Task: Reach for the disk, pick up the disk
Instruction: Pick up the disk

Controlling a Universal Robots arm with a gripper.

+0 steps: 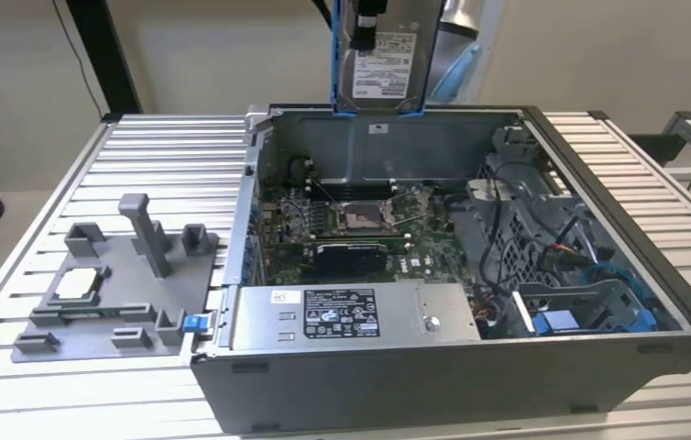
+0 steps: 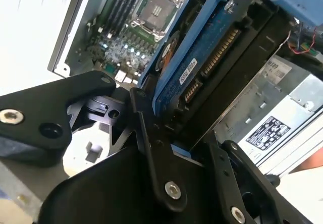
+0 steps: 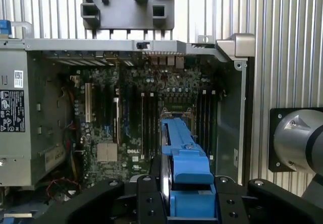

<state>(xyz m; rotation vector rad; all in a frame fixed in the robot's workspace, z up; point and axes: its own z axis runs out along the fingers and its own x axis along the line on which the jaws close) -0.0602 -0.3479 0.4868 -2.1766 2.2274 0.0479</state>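
**A:** Starting with the exterior view: the gripper [image 1: 374, 18] is hanging at the very top of the shot, and it is carrying the disk [image 1: 378, 69] upright. The white label is facing us and the blue frame is running down both edges.

**B:** And where is that disk sitting against the case?

**A:** It is hovering above the far wall of the open computer case [image 1: 620, 197], touching nothing below it. The motherboard [image 1: 358, 234] is lying exposed on the case floor, and the power supply box [image 1: 345, 316] is sitting along the near wall. Over on the exterior view's left, a grey fixture plate [image 1: 101, 312] is resting on the slatted table [image 1: 27, 183], with a small square chip [image 1: 77, 284] lying on it.

**B:** Moving to the second wrist view?

**A:** Here the black fingers [image 2: 151, 143] are pressing in from either side of the disk [image 2: 222, 57], and its circuit-board face and connector are showing. The gripper [image 2: 184, 143] is clamping narrow around the drive. The motherboard [image 2: 131, 27] and power supply box [image 2: 282, 118] are lying well beyond it.

**B:** And the first wrist view?

**A:** We are looking along the disk [image 3: 184, 158] edge-on, with its blue frame showing and the gripper [image 3: 187, 206] squeezing both flanks. Past it the motherboard [image 3: 131, 113] is spreading out inside the case. The fixture plate [image 3: 128, 7] is sitting outside the case on the table [image 3: 287, 32].
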